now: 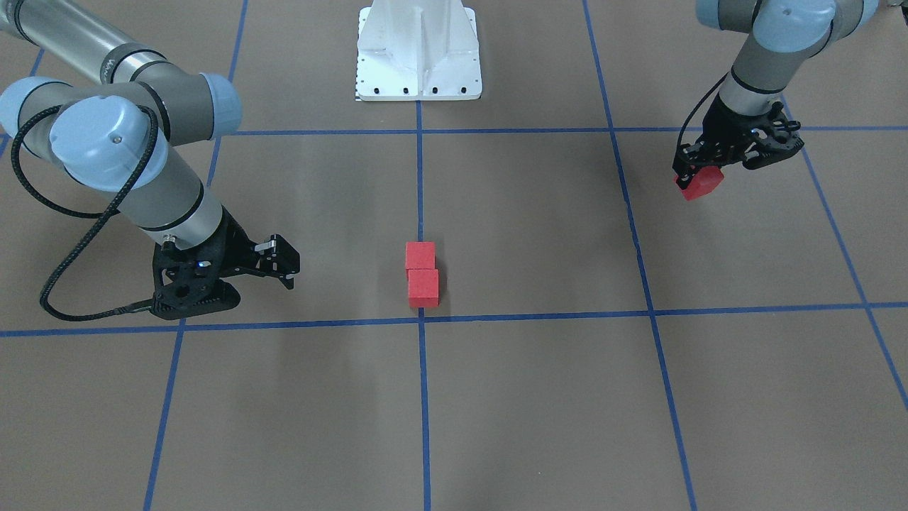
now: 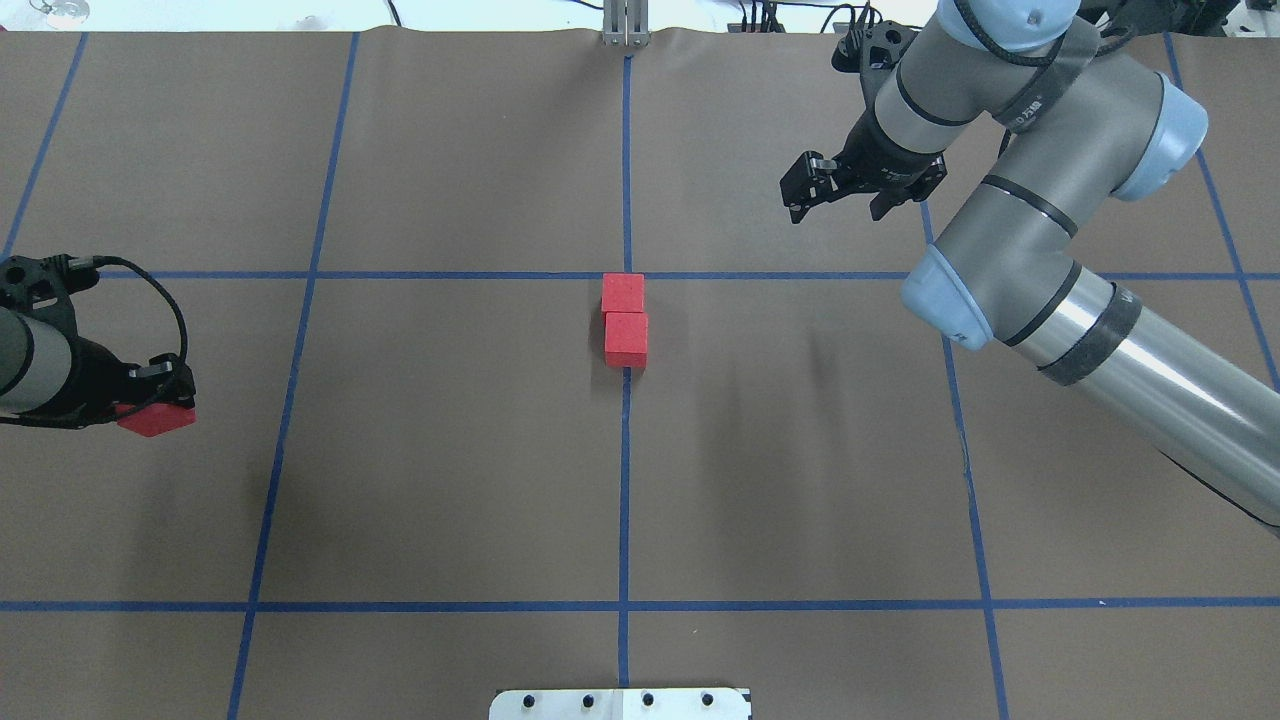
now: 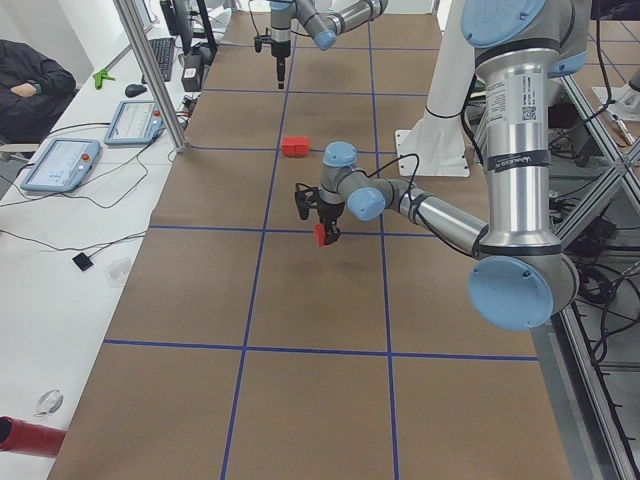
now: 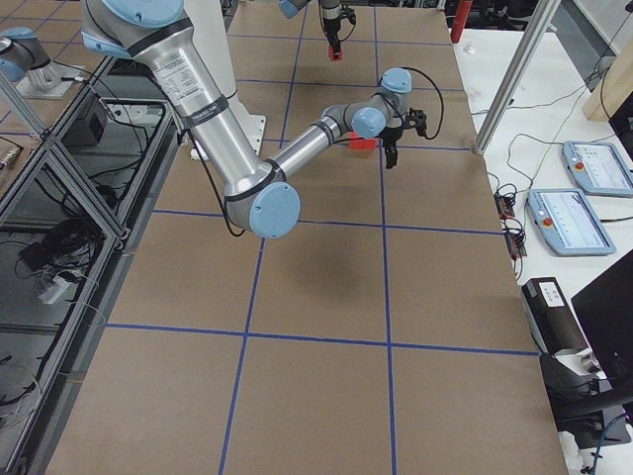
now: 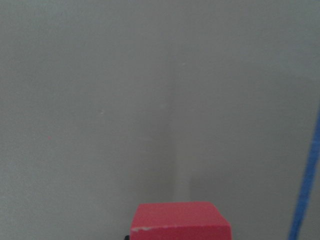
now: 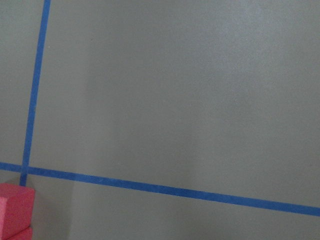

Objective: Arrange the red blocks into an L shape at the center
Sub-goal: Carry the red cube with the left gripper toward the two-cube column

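The left jaws were closed on one red block [image 2: 155, 418] well left of the center [image 2: 626, 275]; two red blocks [image 2: 625, 316] lay touching on the desk [image 2: 450, 450] just robot-side of that crossing, their row along the tape line [image 2: 624, 480], only a corner showing in the right wrist view; farther out, the right jaws stood open, empty.

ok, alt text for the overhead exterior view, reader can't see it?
Two red blocks sit touching in a short line just below the central blue tape crossing. The left gripper, at the left edge, holds the third red block; the right gripper hangs open and empty at upper right.
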Controlling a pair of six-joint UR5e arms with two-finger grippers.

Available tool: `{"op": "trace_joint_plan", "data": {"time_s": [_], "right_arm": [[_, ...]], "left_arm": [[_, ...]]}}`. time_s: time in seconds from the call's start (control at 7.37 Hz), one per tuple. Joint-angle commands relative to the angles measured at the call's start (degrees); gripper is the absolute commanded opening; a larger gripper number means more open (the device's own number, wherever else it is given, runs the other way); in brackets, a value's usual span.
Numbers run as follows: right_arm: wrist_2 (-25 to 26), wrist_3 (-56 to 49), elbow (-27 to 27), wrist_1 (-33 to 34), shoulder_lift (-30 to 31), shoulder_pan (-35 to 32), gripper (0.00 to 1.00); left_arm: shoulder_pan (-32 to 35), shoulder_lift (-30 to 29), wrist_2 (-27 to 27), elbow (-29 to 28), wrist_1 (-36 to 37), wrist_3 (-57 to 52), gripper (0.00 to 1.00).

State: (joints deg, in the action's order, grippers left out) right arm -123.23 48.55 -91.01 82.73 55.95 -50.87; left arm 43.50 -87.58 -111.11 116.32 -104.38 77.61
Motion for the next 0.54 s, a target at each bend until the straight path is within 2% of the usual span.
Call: {"op": "trace_joint_plan", "data": {"time_s": [0.0,0.14,0.41], "right_arm": [[-0.2,-2.7,-1.9,-0.2,2.1,-1.2,0.99],[0.0,-5.5,-2.3,-0.2,3.6,-1.9,0.99],[0.0,-11.9,-2.6,-0.1,6.3,-3.5,0.99]], "left_arm": [[0.6,-18.7,0.2,-5.0,16.1,10.8,0.0],[0.6,-25.9,0.2,-10.4,18.3,18.3,0.0],[0.4,-35.2,0.3,-20.6,18.3,31.3,0.0]]}}
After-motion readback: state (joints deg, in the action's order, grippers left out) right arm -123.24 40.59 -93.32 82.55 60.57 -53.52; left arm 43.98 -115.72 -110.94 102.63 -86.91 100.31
